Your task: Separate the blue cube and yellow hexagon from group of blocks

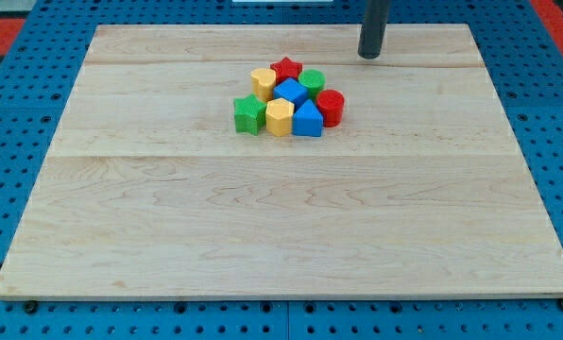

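Note:
A tight group of blocks sits above the middle of the wooden board [281,217]. The blue cube [289,93] is in the middle of the group. The yellow hexagon [280,117] is at the group's lower edge, between a green star [249,114] and a blue house-shaped block [307,120]. A yellow heart-like block [263,81], a red star [286,69], a green cylinder [312,83] and a red cylinder [331,107] ring the rest. My tip [371,55] is at the view's top, to the upper right of the group, apart from every block.
The board lies on a blue pegboard surface [17,104] that shows on all sides. A red area [8,24] shows at the view's top corners.

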{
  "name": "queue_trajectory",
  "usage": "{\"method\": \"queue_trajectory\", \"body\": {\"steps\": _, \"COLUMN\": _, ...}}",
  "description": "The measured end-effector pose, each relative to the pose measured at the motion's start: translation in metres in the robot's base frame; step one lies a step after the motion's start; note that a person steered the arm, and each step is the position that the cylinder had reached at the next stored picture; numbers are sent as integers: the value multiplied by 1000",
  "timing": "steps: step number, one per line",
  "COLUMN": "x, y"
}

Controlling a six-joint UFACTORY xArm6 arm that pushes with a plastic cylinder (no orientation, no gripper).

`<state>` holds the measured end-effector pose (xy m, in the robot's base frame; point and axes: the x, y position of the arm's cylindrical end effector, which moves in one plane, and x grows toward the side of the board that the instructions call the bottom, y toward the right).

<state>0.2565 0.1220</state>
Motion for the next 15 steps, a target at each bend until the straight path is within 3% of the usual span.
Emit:
{"method": "queue_trajectory", "body": {"steps": 3, "x": 1, "y": -4}}
{"method": "queue_trajectory", "body": {"steps": 5, "x": 14, "y": -42}}
{"method": "queue_trajectory", "body": {"steps": 8, "x": 129, "y": -129}}
{"method": "queue_trajectory", "body": {"steps": 13, "x": 235, "y": -169}}
{"method": "queue_trajectory", "body": {"steps": 15, "x": 268, "y": -241}}
